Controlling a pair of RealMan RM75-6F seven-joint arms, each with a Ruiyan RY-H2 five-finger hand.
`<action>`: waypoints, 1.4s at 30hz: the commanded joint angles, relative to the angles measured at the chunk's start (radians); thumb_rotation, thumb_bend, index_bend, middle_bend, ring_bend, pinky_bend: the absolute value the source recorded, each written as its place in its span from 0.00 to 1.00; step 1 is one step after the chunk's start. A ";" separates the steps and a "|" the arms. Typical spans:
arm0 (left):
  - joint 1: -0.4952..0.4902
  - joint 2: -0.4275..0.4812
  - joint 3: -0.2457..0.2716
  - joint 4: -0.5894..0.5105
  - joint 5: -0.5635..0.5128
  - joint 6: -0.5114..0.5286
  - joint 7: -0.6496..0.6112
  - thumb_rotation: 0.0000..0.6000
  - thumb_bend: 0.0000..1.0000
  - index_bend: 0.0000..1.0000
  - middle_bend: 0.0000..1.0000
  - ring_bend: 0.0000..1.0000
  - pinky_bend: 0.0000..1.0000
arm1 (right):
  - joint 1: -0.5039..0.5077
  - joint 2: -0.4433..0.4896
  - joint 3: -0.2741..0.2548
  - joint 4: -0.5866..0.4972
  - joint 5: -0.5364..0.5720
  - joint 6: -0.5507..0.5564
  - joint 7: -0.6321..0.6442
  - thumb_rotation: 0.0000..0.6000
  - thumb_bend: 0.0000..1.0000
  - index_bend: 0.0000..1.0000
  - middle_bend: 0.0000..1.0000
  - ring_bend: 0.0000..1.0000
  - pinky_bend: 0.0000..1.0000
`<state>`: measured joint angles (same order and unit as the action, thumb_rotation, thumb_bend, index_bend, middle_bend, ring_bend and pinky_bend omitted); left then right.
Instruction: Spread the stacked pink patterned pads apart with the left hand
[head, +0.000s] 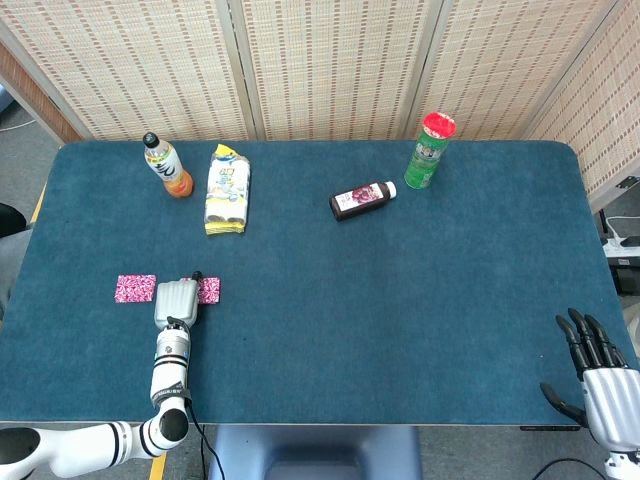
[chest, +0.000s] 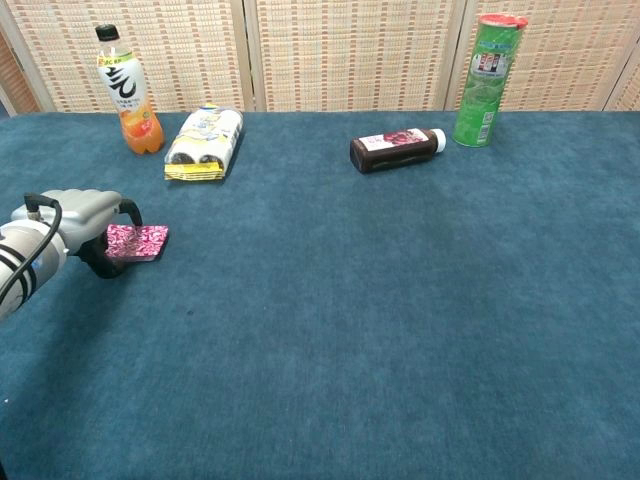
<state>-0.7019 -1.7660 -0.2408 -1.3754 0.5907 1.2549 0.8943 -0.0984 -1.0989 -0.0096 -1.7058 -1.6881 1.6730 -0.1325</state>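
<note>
Two pink patterned pads lie apart on the blue table. One pad (head: 135, 288) sits alone at the left. The other pad (head: 209, 290) (chest: 140, 241) lies flat just right of my left hand (head: 175, 300) (chest: 78, 226). That hand rests low over the pad's left end, its fingers bent down and touching the pad's edge, with the thumb on the cloth below. The part of the pad under the hand is hidden. My right hand (head: 598, 372) rests off the table's near right corner, fingers straight and apart, holding nothing.
An orange drink bottle (head: 167, 166) and a yellow wrapped pack (head: 227, 190) stand behind the pads. A dark bottle (head: 362, 200) lies on its side mid-table, with a green can (head: 430, 151) beyond it. The table's front edge (head: 300, 424) is close behind my left wrist.
</note>
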 joint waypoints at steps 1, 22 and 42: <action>0.000 -0.001 -0.002 0.003 -0.001 0.000 0.000 1.00 0.39 0.23 1.00 1.00 1.00 | 0.000 0.000 0.000 0.000 0.000 0.000 0.000 1.00 0.10 0.00 0.00 0.00 0.27; 0.052 0.034 0.033 -0.050 0.141 0.065 -0.085 1.00 0.41 0.52 1.00 1.00 1.00 | -0.001 -0.001 0.001 0.002 -0.002 0.003 0.003 1.00 0.10 0.00 0.00 0.00 0.27; 0.293 0.267 0.272 -0.213 0.402 0.158 -0.276 1.00 0.41 0.53 1.00 1.00 1.00 | -0.002 -0.004 0.000 0.002 -0.005 0.004 -0.002 1.00 0.10 0.00 0.00 0.00 0.27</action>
<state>-0.4406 -1.5062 0.0007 -1.5967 0.9705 1.4067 0.6466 -0.1003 -1.1028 -0.0106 -1.7044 -1.6940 1.6776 -0.1341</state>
